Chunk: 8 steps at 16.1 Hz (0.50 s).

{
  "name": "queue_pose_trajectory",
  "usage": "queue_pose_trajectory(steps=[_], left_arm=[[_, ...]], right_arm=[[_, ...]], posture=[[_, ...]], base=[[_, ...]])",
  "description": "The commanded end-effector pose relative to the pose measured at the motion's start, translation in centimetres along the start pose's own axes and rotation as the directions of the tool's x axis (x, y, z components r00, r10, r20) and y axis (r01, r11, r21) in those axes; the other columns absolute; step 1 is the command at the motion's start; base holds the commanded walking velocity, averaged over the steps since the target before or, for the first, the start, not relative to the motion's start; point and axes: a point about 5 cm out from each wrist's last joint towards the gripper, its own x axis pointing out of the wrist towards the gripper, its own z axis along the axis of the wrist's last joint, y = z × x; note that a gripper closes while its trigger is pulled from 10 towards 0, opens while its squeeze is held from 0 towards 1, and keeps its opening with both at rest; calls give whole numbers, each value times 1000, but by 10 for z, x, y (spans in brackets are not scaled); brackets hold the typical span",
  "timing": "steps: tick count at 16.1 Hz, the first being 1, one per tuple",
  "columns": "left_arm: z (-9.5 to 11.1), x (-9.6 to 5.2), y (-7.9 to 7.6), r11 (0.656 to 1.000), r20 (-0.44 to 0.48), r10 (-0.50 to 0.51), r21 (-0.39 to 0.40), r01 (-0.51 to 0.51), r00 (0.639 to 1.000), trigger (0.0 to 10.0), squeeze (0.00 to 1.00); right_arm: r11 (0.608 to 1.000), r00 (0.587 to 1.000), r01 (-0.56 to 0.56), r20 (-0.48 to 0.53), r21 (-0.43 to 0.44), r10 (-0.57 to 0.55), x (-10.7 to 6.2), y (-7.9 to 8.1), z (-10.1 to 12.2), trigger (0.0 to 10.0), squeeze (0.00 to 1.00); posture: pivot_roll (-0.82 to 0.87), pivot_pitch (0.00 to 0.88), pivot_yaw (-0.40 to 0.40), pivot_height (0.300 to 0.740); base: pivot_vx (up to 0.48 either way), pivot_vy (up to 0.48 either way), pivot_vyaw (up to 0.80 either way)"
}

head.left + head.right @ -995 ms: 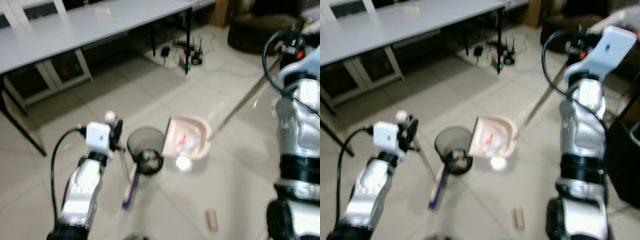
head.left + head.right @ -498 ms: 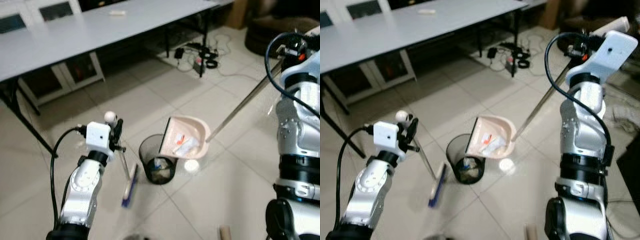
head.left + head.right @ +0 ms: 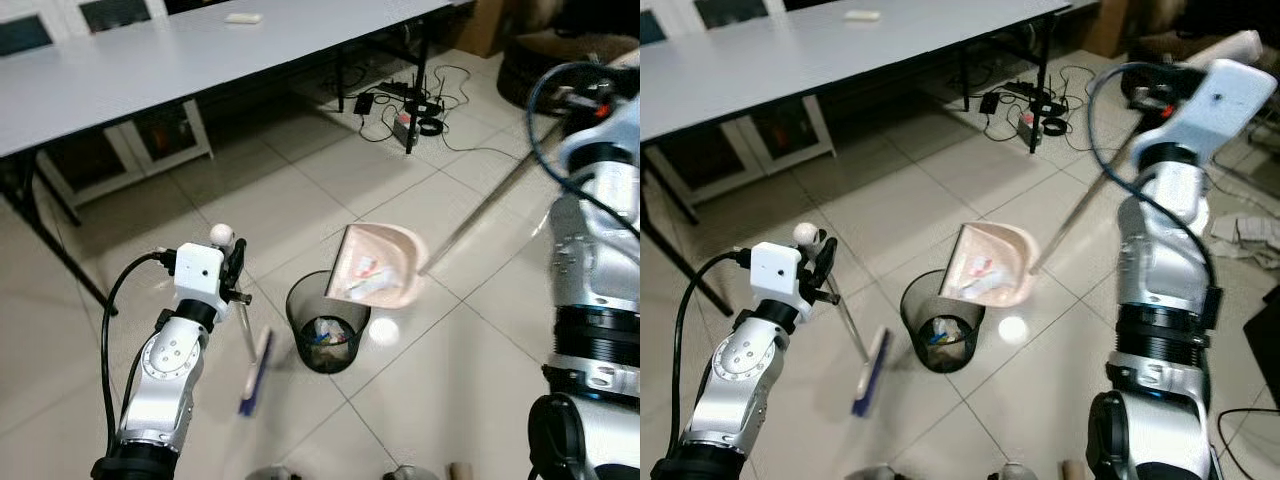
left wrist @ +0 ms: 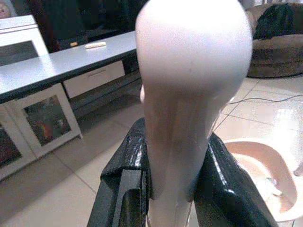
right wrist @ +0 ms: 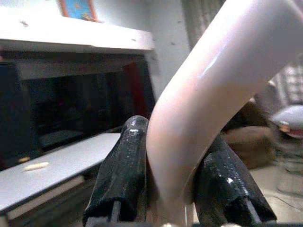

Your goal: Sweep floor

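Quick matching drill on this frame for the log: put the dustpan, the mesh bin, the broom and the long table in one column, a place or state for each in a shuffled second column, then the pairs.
Things:
1. dustpan
2. mesh bin
3. broom
4. long table

Places or states:
A. standing on the floor tiles, scraps inside
B. gripped at its handle top by the left gripper, head down on the floor
C. raised and tipped over the bin, litter in it, handle in the right gripper
D. behind the work area, a small pale object on top

Pairs: 1-C, 2-A, 3-B, 4-D

Pink dustpan (image 3: pixel 378 268) holding litter tilts above black wastebasket (image 3: pixel 327 335).
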Motion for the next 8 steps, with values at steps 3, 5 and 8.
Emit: queue_pose_trajectory(steps=[3, 5, 8], left_arm=[[4, 0, 6, 999, 12, 22, 33, -22, 1000, 10000, 0], [2, -1, 6, 999, 8, 22, 35, -22, 1000, 10000, 0], [2, -1, 6, 999, 4, 24, 38, -24, 1000, 10000, 0]], right_arm=[[999, 996, -34, 84, 16, 33, 1, 6, 7, 10000, 0], [999, 994, -52, 96, 7, 51, 1, 10, 4, 10000, 0], [992, 983, -125, 136, -18, 127, 0, 27, -2, 10000, 0]], posture=[[-19, 12, 78, 740], [-15, 11, 78, 740], [-14, 6, 80, 740]], base=[[0, 0, 0], [0, 0, 0], [0, 0, 0]])
